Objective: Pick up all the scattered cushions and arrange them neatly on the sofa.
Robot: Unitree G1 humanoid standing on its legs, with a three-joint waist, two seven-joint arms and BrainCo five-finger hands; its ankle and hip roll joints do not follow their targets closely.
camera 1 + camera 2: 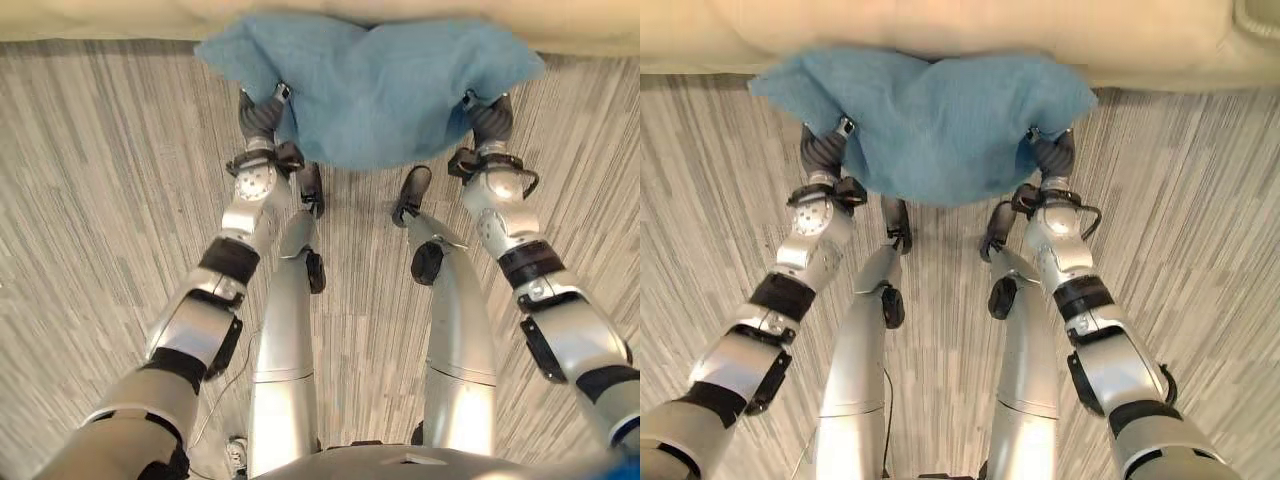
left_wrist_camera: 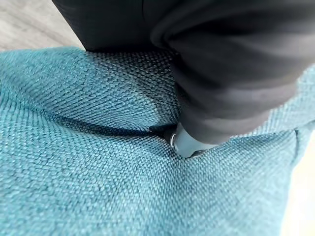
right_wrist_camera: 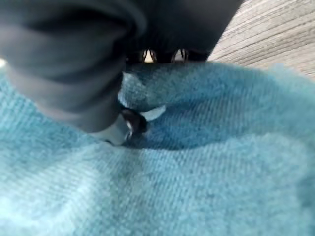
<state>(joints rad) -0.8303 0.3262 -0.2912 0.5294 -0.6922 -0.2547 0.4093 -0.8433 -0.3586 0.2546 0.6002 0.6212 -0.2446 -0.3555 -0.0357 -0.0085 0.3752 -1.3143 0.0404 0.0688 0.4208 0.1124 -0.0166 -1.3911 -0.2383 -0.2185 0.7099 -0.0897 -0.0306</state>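
A blue woven cushion (image 1: 370, 90) hangs above the floor in front of the beige sofa (image 1: 1140, 40), its far edge overlapping the sofa's front. My left hand (image 1: 262, 115) grips its left side and my right hand (image 1: 492, 120) its right side. The left wrist view has the left thumb (image 2: 184, 142) dug into a fold of the cushion (image 2: 98, 172). Seen from the right wrist, the right thumb (image 3: 118, 130) presses into the fabric (image 3: 221, 162) the same way. The fingers of both hands lie hidden beneath the cushion.
Grey striped carpet (image 1: 90, 200) spreads on both sides of me. The sofa's front edge (image 1: 100, 18) runs across the far side of the scene, with a seam or arm at its right end (image 1: 1255, 20).
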